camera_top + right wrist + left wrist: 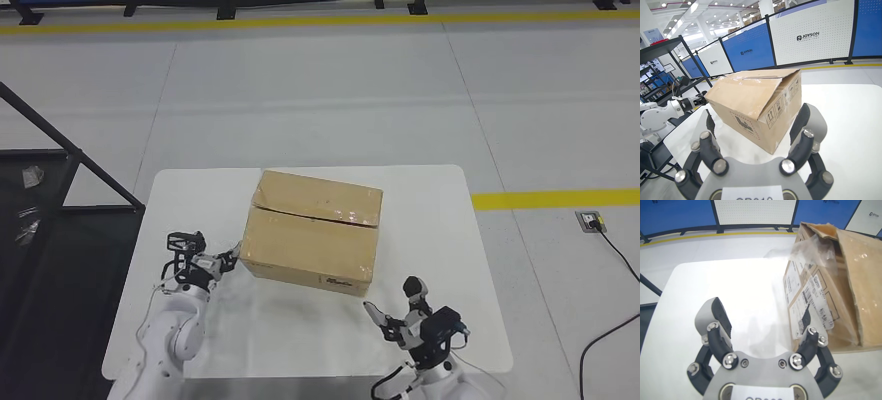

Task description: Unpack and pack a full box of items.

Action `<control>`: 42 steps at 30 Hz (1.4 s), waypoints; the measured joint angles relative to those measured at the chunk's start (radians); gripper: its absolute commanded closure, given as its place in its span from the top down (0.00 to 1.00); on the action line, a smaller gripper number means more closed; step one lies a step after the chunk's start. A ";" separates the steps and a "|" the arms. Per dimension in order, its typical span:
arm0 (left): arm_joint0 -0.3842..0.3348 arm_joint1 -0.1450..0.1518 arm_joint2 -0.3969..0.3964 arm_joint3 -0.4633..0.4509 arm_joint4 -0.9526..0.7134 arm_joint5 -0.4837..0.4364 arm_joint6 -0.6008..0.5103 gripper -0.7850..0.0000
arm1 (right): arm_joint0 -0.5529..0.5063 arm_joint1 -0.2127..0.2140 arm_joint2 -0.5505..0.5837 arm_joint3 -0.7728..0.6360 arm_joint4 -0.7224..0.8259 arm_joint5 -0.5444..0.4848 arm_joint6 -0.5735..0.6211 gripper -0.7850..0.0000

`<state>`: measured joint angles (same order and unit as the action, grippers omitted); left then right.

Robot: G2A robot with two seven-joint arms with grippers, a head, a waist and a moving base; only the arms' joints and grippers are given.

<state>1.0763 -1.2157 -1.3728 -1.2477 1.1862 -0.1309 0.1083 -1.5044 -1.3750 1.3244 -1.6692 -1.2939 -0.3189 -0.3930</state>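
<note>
I had the left gripper [762, 306] wide open, empty, at the cardboard box's [315, 235] labelled end and the right gripper [757, 111] likewise off its corner, guessing to brace it for opening.

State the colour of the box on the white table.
The box is plain tan-brown cardboard; the right wrist view shows it best.

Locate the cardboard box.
Top view: the cardboard box sits centred on the table, left gripper at its left end, right gripper off its near corner.
</note>
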 measured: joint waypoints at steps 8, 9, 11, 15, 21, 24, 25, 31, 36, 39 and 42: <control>0.046 0.005 -0.010 -0.030 0.008 -0.063 0.029 1.00 | -0.007 0.007 0.009 -0.004 0.006 -0.026 0.003 1.00; 0.054 0.006 -0.013 -0.039 0.011 -0.064 0.031 1.00 | -0.006 0.007 0.009 -0.005 0.006 -0.028 0.007 1.00; 0.074 0.007 -0.017 -0.060 0.019 -0.068 0.036 1.00 | -0.003 0.009 0.009 -0.010 0.005 -0.031 0.015 1.00; 0.120 0.011 -0.024 -0.108 0.040 -0.087 0.046 1.00 | 0.002 0.011 0.008 -0.014 0.005 -0.033 0.024 1.00; 0.173 0.016 -0.032 -0.157 0.069 -0.103 0.052 1.00 | 0.010 0.013 0.007 -0.010 0.012 -0.037 0.031 1.00; 0.196 0.020 -0.044 -0.174 0.075 -0.126 0.049 1.00 | 0.008 0.015 0.006 -0.008 0.014 -0.037 0.025 1.00; 0.203 0.022 -0.053 -0.179 0.076 -0.131 0.049 1.00 | 0.006 0.015 0.007 -0.006 0.015 -0.037 0.022 1.00; 0.184 0.021 -0.117 -0.147 0.011 -0.038 0.047 1.00 | -0.005 0.018 0.009 -0.002 0.022 -0.037 0.009 1.00; 0.079 0.013 -0.113 -0.036 -0.036 0.013 0.023 1.00 | -0.018 0.020 0.008 -0.010 0.022 -0.029 -0.001 1.00; 0.036 0.009 -0.105 0.011 -0.038 0.047 0.021 1.00 | -0.028 0.022 0.008 -0.020 0.022 -0.025 0.004 1.00; 0.040 0.009 -0.105 0.007 -0.037 0.042 0.022 1.00 | -0.029 0.022 0.008 -0.021 0.022 -0.024 0.006 1.00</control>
<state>1.1166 -1.2065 -1.4778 -1.2406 1.1492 -0.0892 0.1300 -1.5335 -1.3532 1.3325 -1.6902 -1.2715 -0.3424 -0.3866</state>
